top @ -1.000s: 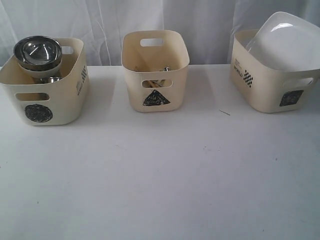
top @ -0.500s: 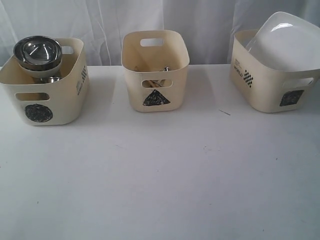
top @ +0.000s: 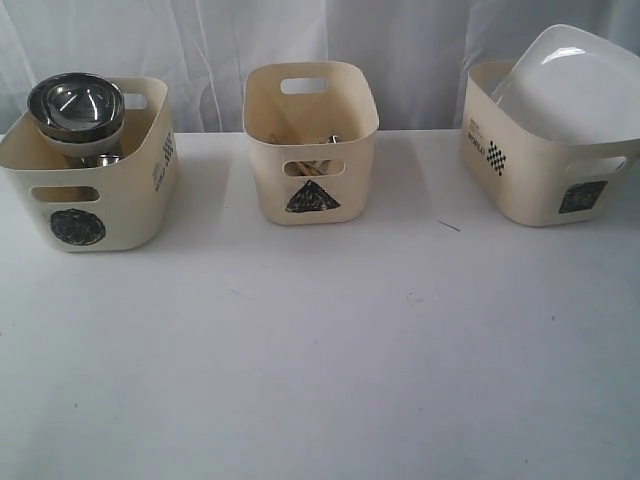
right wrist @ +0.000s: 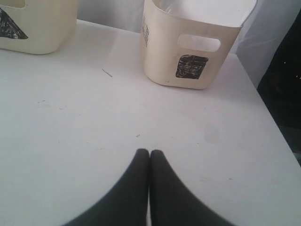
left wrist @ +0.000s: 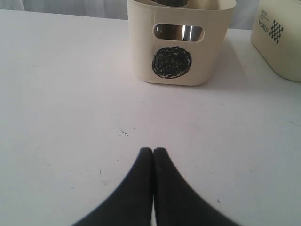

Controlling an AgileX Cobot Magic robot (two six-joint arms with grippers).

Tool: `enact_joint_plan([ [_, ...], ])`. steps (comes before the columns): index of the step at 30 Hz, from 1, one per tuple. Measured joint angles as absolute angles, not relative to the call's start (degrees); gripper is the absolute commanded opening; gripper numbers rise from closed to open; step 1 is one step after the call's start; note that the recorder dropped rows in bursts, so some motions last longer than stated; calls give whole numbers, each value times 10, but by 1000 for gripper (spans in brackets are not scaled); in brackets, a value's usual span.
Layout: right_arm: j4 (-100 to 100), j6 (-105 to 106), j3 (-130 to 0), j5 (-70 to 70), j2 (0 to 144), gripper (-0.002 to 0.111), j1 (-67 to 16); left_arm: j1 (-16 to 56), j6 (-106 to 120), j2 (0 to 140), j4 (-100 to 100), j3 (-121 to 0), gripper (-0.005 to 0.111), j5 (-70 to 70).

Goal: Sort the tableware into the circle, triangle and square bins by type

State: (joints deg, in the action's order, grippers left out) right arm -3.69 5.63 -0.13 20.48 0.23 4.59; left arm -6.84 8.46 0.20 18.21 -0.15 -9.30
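Observation:
Three cream bins stand in a row at the back of the white table. The circle bin [top: 95, 185] on the left holds a steel bowl [top: 76, 103] stacked above other steel ware [top: 103, 158]. Cutlery tips [top: 332, 139] poke up inside the triangle bin [top: 311, 150] in the middle. On the right, the large white plate [top: 575, 85] leans in the square bin [top: 535, 170]. My left gripper [left wrist: 153, 151] is shut and empty over bare table, in front of the circle bin [left wrist: 178, 44]. Facing the square bin [right wrist: 195, 52], my right gripper [right wrist: 149, 153] is likewise shut and empty.
A white curtain hangs behind the bins. The table's right edge [right wrist: 273, 127] runs close beside the square bin. A small dark fleck [top: 449, 225] lies between the middle and right bins. Neither arm shows in the exterior view.

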Motion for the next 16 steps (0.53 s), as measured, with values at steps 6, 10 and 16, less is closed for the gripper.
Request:
enact_joint_plan([
  [6,-37,56,-1,205,2,0,46,-68,85,2,182,-2,0,-92],
  [10,-37,56,-1,205,2,0,46,-68,85,2,182,-2,0,-92],
  [16,-37,56,-1,205,2,0,46,-68,90,2,149,-2,0,-138],
])
